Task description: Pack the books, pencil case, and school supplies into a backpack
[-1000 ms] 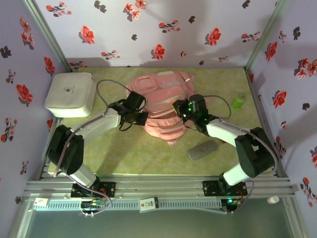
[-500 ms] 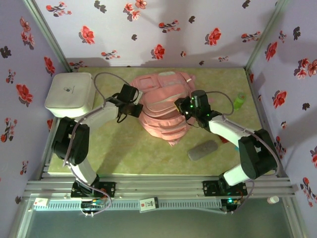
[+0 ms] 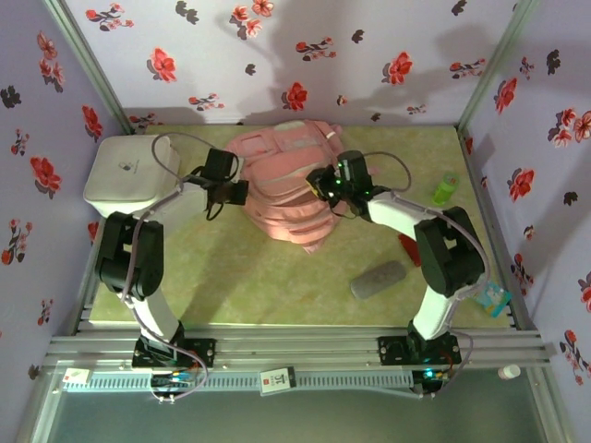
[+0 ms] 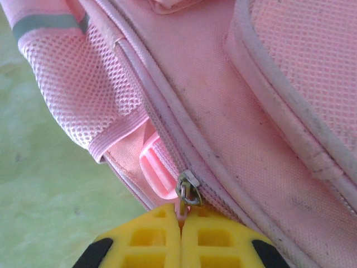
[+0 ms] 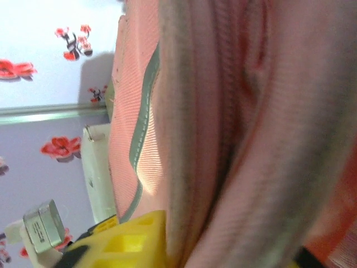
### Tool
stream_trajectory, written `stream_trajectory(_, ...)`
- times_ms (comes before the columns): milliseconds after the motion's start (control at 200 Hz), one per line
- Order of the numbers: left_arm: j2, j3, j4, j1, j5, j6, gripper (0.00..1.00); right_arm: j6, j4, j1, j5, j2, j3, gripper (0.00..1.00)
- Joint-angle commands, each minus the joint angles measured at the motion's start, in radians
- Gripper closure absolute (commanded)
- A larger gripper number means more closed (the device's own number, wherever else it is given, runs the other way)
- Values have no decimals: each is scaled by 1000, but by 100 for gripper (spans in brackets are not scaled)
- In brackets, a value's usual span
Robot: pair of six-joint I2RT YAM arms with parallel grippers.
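- Green table under the backpack; flowery lilac walls behind.
- Backpack flat, long side running far to near.
- Grey pencil case near-right of backpack, slanted.
- Left gripper pinched tight on backpack's zip pull.
- Right gripper against backpack's right side; grip unclear.

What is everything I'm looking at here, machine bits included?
backpack: one, pink, lying mid-table between the arms' tips
zip pull: one, metal, on the backpack's side
box: one, white, far left of the table
pencil case: one, grey, near right, apart from the backpack
small object: one, green, far right
flat thing: one, red, just beyond the pencil case; unclear what
table: one, pale green top
walls: three, lilac with red flowers
left arm, right arm: two, black and white
left fingers: yellow, shut on the zip pull
right fingers: yellow, against the backpack's fabric; open or shut unclear
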Motion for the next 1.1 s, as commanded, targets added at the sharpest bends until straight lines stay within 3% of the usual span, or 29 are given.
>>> stream_trajectory(0, -68, -35, -10, 50, -87, -90, 98, -103, -131, 8, 54, 4, 78, 63)
stream_trajectory(80, -101, -40, -43, 50, -87, -114, 77, -158, -229, 5, 107, -38, 91, 52)
stream_trajectory(235, -190, -38, -120, 50, -55, -164, 49, -266, -445, 1, 253, -204, 60, 35)
stream_trajectory(455, -307, -35, -217, 48, -3, -192, 27, -264, -723, -1, 467, -464, -112, 21)
stream_trajectory(765, -351, -51, -208, 48, 68, -161, 10, -12, -1020, 58, 633, -715, -387, 12)
stream_trajectory(1095, -364, -70, -194, 33, 92, -149, 6, 141, -880, 151, 566, -652, -536, 10)
